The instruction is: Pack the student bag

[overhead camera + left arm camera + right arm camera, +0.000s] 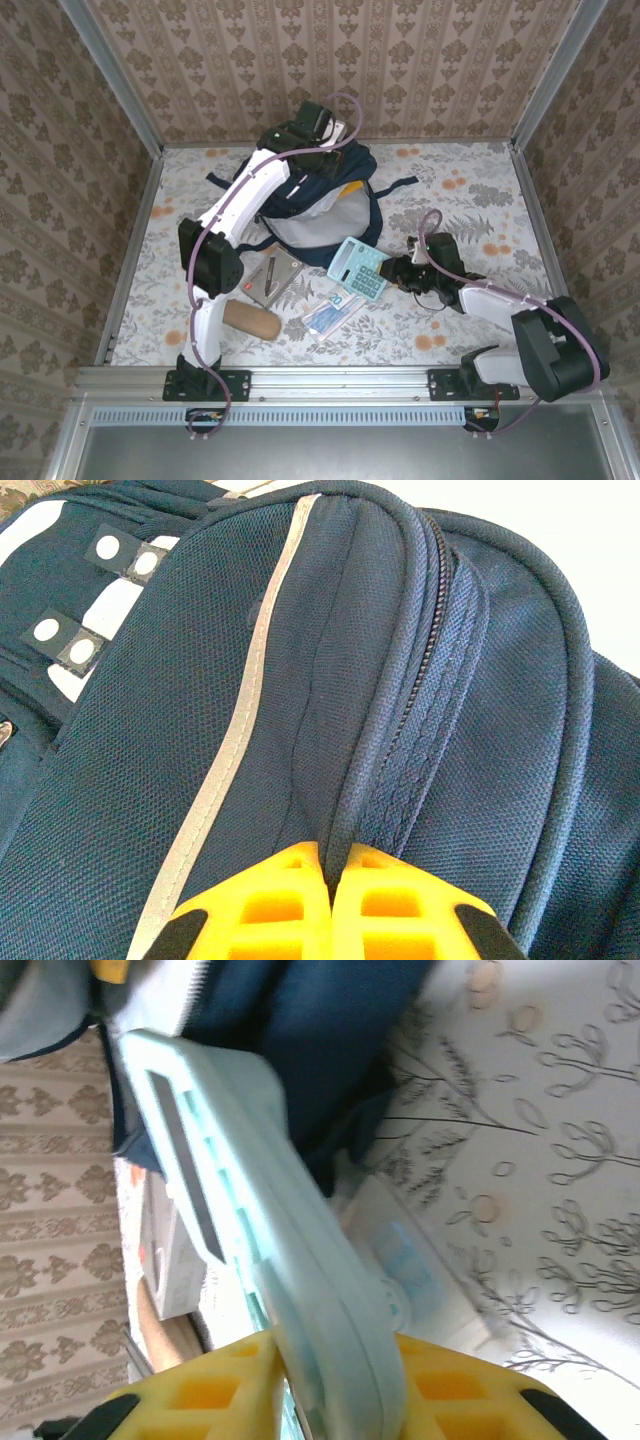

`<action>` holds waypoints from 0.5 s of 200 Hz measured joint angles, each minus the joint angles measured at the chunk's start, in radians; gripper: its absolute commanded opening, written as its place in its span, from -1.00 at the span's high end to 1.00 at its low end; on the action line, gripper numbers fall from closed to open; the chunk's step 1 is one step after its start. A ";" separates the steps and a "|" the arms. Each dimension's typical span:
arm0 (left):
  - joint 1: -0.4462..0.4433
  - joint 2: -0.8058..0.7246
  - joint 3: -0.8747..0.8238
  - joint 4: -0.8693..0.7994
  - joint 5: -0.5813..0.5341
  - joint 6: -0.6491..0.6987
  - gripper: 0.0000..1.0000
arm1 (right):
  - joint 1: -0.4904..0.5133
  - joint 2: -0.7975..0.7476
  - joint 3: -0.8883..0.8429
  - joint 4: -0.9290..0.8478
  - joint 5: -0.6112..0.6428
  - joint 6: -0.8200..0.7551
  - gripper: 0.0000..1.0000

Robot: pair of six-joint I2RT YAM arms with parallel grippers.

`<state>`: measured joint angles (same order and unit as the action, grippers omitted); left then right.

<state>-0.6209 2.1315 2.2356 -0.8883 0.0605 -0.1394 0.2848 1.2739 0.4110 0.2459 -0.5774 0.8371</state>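
The student bag (pixel 335 185), a dark navy backpack, lies at the back of the table, its mouth showing pale grey lining (pixel 320 225) toward me. My left gripper (pixel 336 855) is shut on the bag's piped rim beside the zipper; the white stripe (pixel 240 730) runs to its left. From above, the left arm reaches over the bag's top (pixel 305 130). A pale teal calculator (pixel 358 267) lies just in front of the bag's mouth. My right gripper (pixel 395 272) is closing on its right edge, and the calculator (pixel 250 1190) stands tilted between the yellow fingers (pixel 450 1385).
A grey box with a pen on it (pixel 272 278) lies left of the calculator. A brown cylindrical case (pixel 250 320) rests near the left arm's base. A clear pouch with blue print (pixel 333 312) lies under the calculator's near corner. Metal rails edge the table.
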 measured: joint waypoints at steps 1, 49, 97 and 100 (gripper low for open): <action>0.000 0.000 0.000 0.000 0.000 0.000 1.00 | 0.000 -0.006 0.000 -0.002 0.000 0.000 0.51; 0.000 0.000 0.000 0.001 0.000 0.000 1.00 | -0.006 -0.170 -0.013 -0.035 0.005 0.009 0.61; 0.000 0.000 0.000 0.001 0.000 0.000 1.00 | -0.020 -0.222 -0.027 -0.048 0.004 0.062 0.67; 0.000 0.000 0.000 0.001 0.000 0.000 1.00 | -0.022 -0.224 -0.027 -0.047 0.004 0.068 0.67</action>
<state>-0.6209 2.1315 2.2356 -0.8875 0.0605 -0.1394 0.2630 1.0504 0.3840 0.1989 -0.5735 0.9054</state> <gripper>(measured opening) 0.048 0.177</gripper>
